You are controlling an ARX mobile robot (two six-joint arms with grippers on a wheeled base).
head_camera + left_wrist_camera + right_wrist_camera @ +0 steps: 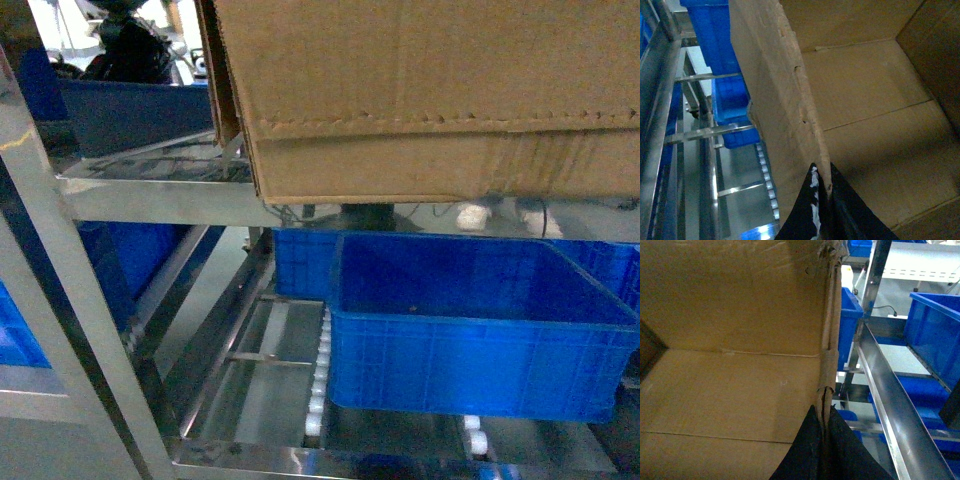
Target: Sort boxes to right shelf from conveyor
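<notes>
One brown carton [430,100] fills the top of the head view, its base at the steel shelf [150,195] deck, with blue crates [470,340] on the roller level below. Left wrist view: the left claw [826,200] is clamped on the carton's ragged wall edge. Right wrist view: the right claw [824,440] pinches the opposite wall, steel uprights beside it
</notes>
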